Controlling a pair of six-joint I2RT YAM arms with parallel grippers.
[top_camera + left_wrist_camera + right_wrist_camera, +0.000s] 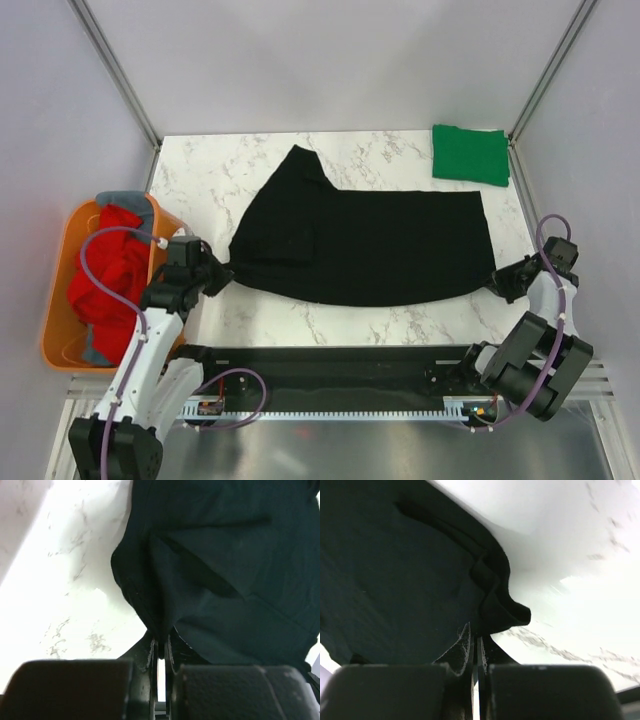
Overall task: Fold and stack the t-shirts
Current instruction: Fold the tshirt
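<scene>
The orange tub [52, 335] sits off the table [200, 175], just to the outer side of the left tool [220, 274]. It holds a crumpled red shirt [105, 280], with a strip of grey shirt [122, 197] showing at the tub's far rim. The black shirt [370, 250] lies spread wide on the marble table, stretched between the two tools. It is mostly flat, with one sleeve pointing away toward the far side and a doubled-over patch near its left end. The left tool is clamped together on the shirt's left edge; its wrist view shows dark cloth gathered to a point and pinched between the fingers, the rest fanning out ahead and to the right. The right tool [497, 280] is likewise closed on the shirt's near right corner; in its wrist view the hem rumples into soft folds just ahead of the fingers, with the body of the shirt off to the left. A green shirt [470, 154] lies folded into a neat rectangle well ahead of the right tool, apart from the black one.
</scene>
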